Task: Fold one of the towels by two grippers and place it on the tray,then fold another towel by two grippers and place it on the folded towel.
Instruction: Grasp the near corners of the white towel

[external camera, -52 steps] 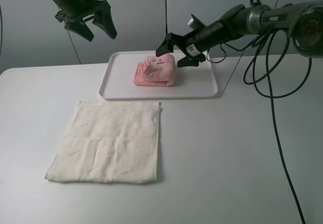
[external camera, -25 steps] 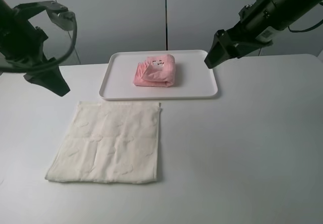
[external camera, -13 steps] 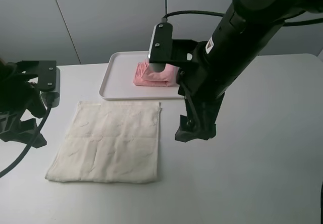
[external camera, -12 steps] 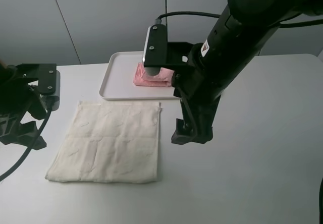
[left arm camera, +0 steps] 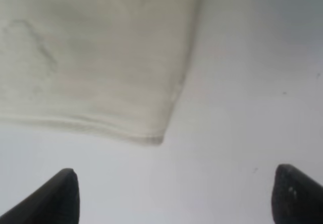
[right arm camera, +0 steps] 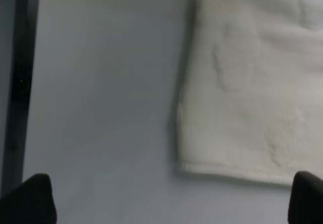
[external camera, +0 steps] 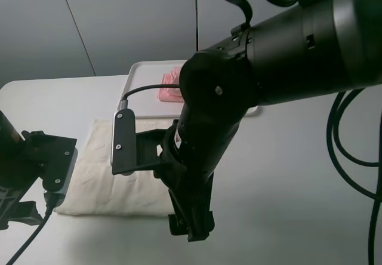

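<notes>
The cream-white towel point(external camera: 89, 157) lies flat on the table, largely hidden behind my right arm point(external camera: 203, 157). My left gripper point(left arm camera: 174, 199) is open and hovers just off one front corner of the towel point(left arm camera: 101, 57). Its two black fingertips point(left arm camera: 58, 196) are spread wide over bare table. At the other front corner of the towel point(right arm camera: 252, 82), my right gripper point(right arm camera: 169, 201) is also open and holds nothing. The folded pale pink towel point(external camera: 171, 86) rests on the white tray point(external camera: 143, 68) at the back, mostly hidden by the arm.
The white table point(external camera: 310, 205) stretches out to the right of the towel. A dark strip point(right arm camera: 20, 82) along the right wrist view looks like the table's edge. My left arm point(external camera: 30, 169) is low at the table's near left.
Both arms have moved from near the tray to the towel's front corners. The right arm now fills the middle of the exterior view. Both grippers have stayed open.
</notes>
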Motion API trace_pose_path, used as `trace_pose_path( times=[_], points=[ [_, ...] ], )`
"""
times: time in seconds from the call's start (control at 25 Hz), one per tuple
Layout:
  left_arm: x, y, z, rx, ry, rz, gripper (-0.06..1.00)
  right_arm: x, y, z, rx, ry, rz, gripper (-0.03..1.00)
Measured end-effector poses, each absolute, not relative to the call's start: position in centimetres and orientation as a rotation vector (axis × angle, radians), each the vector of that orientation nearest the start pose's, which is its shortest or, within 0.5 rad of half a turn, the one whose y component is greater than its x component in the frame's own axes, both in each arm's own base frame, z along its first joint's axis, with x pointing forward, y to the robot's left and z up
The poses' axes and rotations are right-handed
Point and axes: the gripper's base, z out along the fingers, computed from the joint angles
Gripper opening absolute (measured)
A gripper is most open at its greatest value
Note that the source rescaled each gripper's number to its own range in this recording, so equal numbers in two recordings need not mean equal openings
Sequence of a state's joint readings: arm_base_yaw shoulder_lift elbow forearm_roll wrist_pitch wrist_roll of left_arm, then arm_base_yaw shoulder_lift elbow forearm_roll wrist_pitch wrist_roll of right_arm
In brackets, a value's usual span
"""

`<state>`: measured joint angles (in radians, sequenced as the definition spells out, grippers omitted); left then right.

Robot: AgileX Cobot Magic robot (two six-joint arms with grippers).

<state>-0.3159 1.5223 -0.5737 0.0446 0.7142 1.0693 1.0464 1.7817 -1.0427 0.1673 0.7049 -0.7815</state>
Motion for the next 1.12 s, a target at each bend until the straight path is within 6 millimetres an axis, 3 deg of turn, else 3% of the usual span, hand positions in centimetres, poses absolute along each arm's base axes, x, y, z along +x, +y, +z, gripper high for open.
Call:
trace_pose_path(
  times=[0.16,0.36,0.68,1.12],
  points=[
    [18.3,-5.8,12.6,2.046,2.362,0.053,0.98,15.5,29.5,15.3,-2.241,1.939,0.215,1.0],
    [18.3,-6.0,12.2,2.014,2.308,0.083,0.98,15.5,29.6,14.5,-2.258,1.953,0.209,1.0],
    [19.0,-6.3,10.3,2.022,2.312,0.073,0.98,15.5,29.8,14.3,-2.249,1.947,0.21,1.0],
    [19.3,-6.4,9.6,2.013,2.296,0.08,0.98,15.4,29.8,14.3,-2.254,1.942,0.208,1.0]
  ],
)
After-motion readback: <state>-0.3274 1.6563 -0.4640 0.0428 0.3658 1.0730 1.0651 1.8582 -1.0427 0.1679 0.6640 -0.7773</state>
